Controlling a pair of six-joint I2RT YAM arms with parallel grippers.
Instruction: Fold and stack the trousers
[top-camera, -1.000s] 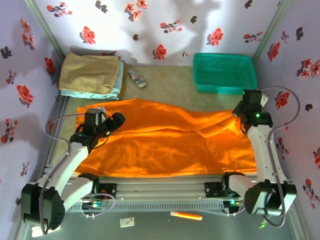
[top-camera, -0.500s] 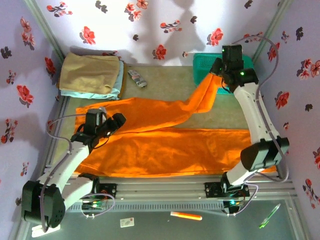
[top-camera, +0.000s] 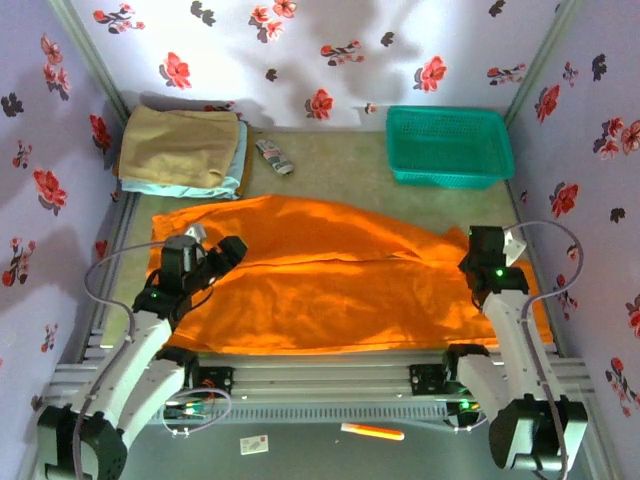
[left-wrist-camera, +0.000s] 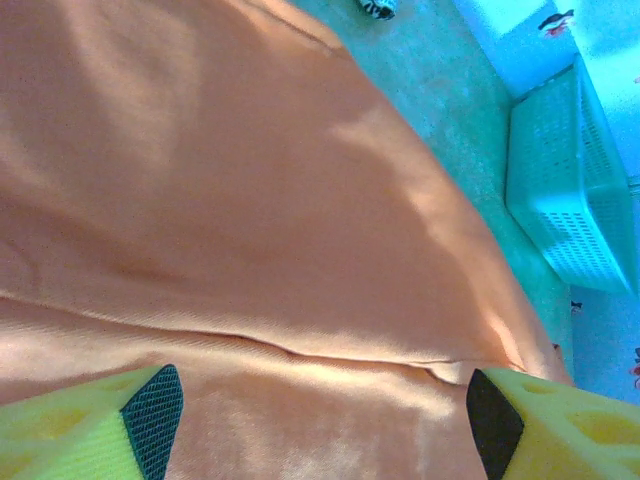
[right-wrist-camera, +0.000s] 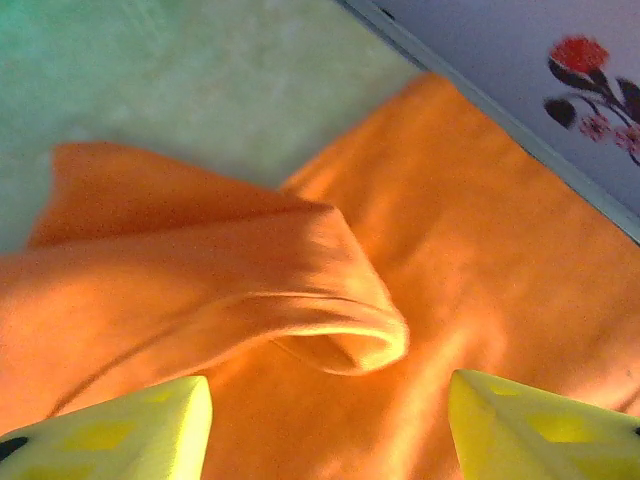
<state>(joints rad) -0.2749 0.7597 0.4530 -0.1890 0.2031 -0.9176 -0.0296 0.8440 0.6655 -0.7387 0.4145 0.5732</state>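
Observation:
The bright orange trousers (top-camera: 330, 270) lie spread lengthwise across the table, the far leg laid over the near leg with a long seam line between them. My left gripper (top-camera: 228, 252) hovers over the trousers' left part. In the left wrist view it (left-wrist-camera: 320, 410) is open, with only flat cloth (left-wrist-camera: 250, 200) below. My right gripper (top-camera: 478, 245) is at the trousers' right end. In the right wrist view it (right-wrist-camera: 330, 400) is open, and the rolled cuff of the upper leg (right-wrist-camera: 340, 320) lies just ahead of the fingers, not touching them.
A green basket (top-camera: 448, 145) stands at the back right, also in the left wrist view (left-wrist-camera: 560, 190). A tan folded garment (top-camera: 180, 145) lies on a light blue one (top-camera: 241, 165) at the back left. A small patterned object (top-camera: 274, 155) sits beside them.
The right gripper swung the far trouser leg up toward the basket, brought it back down over the near leg and let go. The left arm drew back slightly.

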